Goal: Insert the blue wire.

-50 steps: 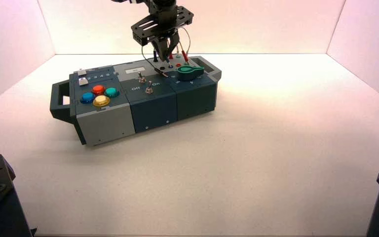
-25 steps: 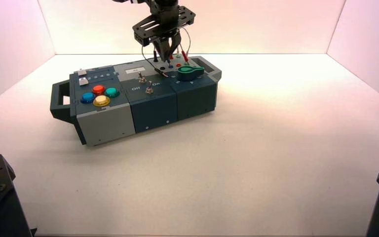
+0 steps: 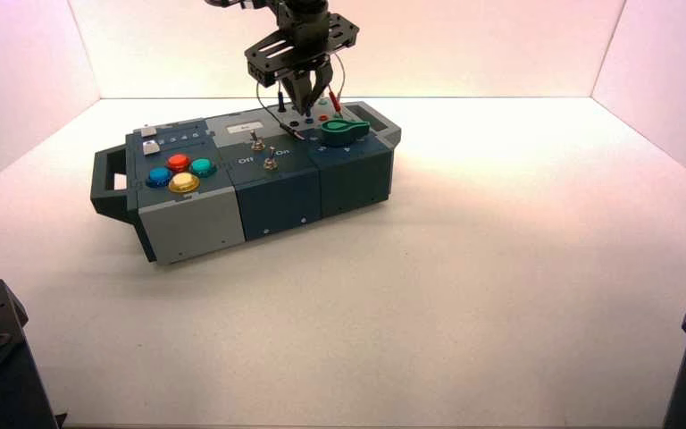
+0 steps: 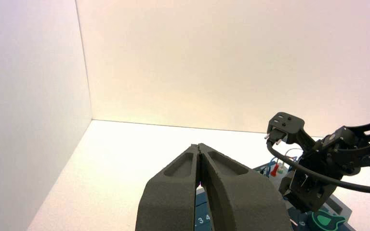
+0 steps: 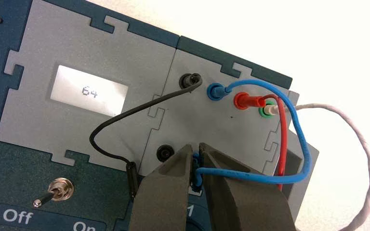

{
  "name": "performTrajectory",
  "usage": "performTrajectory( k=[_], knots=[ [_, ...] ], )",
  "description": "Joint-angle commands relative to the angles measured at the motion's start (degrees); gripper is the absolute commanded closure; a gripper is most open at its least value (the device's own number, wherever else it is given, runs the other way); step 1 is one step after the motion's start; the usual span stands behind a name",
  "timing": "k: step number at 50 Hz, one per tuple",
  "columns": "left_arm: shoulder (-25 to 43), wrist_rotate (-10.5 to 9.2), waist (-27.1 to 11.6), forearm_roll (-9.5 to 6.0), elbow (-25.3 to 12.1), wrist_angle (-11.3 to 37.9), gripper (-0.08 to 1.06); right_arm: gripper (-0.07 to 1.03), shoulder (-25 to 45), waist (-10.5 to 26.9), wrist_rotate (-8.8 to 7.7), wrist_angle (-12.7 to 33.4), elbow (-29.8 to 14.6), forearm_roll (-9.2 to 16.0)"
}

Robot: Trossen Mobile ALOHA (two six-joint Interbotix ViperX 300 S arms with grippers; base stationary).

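The blue wire [image 5: 298,130] arches over the grey socket panel at the back right of the box [image 3: 277,192]. One of its blue plugs [image 5: 215,91] sits in a socket beside the red plug [image 5: 243,100]. My right gripper [image 5: 195,149] is shut on the wire's other blue plug [image 5: 195,166], holding it upright just over the panel next to an empty black socket [image 5: 165,153]. In the high view that gripper [image 3: 302,107] points down at the back of the box. My left gripper [image 4: 200,147] is shut on nothing, held off to the box's left.
A black wire [image 5: 120,118] runs from a back socket to a loose black plug [image 5: 132,178] lying on the box. A red wire [image 5: 282,139] and a white wire [image 5: 361,144] loop nearby. The display [image 5: 89,91] reads 64. A green knob [image 3: 344,131] and toggle switch [image 5: 58,190] stand close.
The right gripper has moved slightly sideways above the socket panel, still holding the blue plug. Nothing else has moved.
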Motion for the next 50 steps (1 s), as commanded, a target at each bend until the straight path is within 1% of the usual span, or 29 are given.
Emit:
performTrajectory(
  k=[1, 26, 50],
  knots=[
    [0.1, 0.35, 0.2, 0.18, -1.8, -0.6, 1.01, 0.98, -1.8, -0.4, 0.53, 0.2, -0.5, 0.0],
    [0.1, 0.35, 0.2, 0.18, -1.8, -0.6, 1.01, 0.98, -0.4, -1.4, 0.53, 0.2, 0.2, 0.0],
    [0.1, 0.35, 0.2, 0.18, -1.8, -0.4, 1.01, 0.98, 2.6, -2.0, 0.53, 0.2, 0.5, -0.1]
  ],
)
